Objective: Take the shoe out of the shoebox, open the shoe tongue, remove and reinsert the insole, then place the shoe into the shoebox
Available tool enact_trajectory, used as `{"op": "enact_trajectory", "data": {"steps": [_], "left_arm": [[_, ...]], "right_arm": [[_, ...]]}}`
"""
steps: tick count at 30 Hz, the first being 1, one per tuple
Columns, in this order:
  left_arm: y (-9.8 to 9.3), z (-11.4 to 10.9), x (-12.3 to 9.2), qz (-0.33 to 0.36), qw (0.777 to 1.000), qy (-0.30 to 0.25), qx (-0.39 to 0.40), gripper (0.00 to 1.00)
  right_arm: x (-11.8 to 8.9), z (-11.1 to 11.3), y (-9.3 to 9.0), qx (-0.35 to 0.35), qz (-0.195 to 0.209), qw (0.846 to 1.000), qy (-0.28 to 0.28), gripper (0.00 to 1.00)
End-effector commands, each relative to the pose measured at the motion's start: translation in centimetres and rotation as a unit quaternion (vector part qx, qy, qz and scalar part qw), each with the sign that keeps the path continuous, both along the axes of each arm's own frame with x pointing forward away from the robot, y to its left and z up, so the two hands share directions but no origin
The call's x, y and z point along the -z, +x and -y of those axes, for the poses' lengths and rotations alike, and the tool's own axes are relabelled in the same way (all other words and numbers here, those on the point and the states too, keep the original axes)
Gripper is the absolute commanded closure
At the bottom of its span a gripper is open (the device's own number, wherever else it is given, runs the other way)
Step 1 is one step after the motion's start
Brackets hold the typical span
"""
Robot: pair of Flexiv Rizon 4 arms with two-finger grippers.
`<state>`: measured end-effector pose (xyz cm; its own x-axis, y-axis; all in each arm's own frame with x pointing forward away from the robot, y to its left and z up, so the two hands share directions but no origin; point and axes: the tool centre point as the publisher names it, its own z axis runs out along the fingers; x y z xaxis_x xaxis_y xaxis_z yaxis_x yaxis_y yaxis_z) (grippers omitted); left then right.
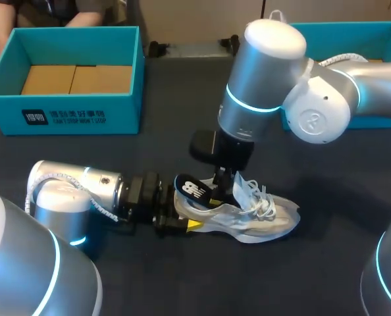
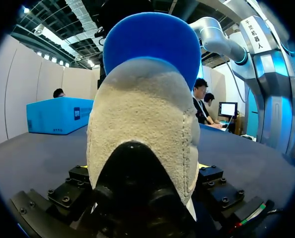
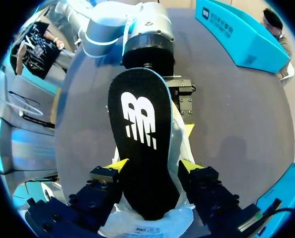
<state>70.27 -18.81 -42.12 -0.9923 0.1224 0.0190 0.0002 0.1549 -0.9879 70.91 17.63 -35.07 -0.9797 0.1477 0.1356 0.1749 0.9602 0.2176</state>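
Observation:
A pale grey shoe [image 1: 261,217] with white laces stands on its sole on the dark table [image 1: 182,276], toe to the right. My left gripper [image 1: 182,216] lies level at its heel. In the left wrist view the heel [image 2: 142,129] fills the space between that gripper's [image 2: 142,171] fingers, touching both. My right gripper [image 1: 225,184] comes down from above onto the shoe's opening. It is shut on the insole [image 3: 142,144], black with a white logo, which sticks up out of the shoe [image 3: 184,144] with its heel end free. The insole's blue underside [image 2: 152,44] shows above the heel.
An open teal shoebox [image 1: 64,108] with brown cardboard inside stands at the back left. A second teal box [image 1: 353,29] stands at the back right, partly behind my right arm. Bare table lies in front of the shoe.

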Motion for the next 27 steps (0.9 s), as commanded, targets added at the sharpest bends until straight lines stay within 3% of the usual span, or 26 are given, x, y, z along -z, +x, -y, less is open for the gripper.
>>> {"op": "enact_trajectory", "data": {"steps": [1, 3, 8, 17, 22, 27], "left_arm": [[0.2, 0.0, 0.3, 0.000, 1.000, 0.001, 0.000, 1.00], [0.2, 0.0, 0.3, 0.000, 1.000, 0.001, 0.000, 1.00], [0.2, 0.0, 0.3, 0.000, 1.000, 0.001, 0.000, 1.00], [0.2, 0.0, 0.3, 0.000, 1.000, 0.001, 0.000, 1.00], [0.2, 0.0, 0.3, 0.000, 1.000, 0.001, 0.000, 1.00], [0.2, 0.0, 0.3, 0.000, 1.000, 0.001, 0.000, 1.00]], "right_arm": [[0.6, 0.0, -0.2, 0.007, 0.010, 1.000, -0.005, 0.36], [0.8, -0.1, -0.3, 0.008, 0.009, 1.000, 0.000, 0.37], [0.7, -0.3, -1.0, 0.024, 0.053, 0.998, -0.019, 0.36], [0.6, 1.1, -1.4, 0.067, 0.092, 0.993, -0.040, 0.33], [0.5, 1.4, -0.9, 0.071, 0.099, 0.992, -0.046, 0.33], [1.6, 1.1, -0.4, 0.069, 0.090, 0.992, -0.051, 0.37]]}}
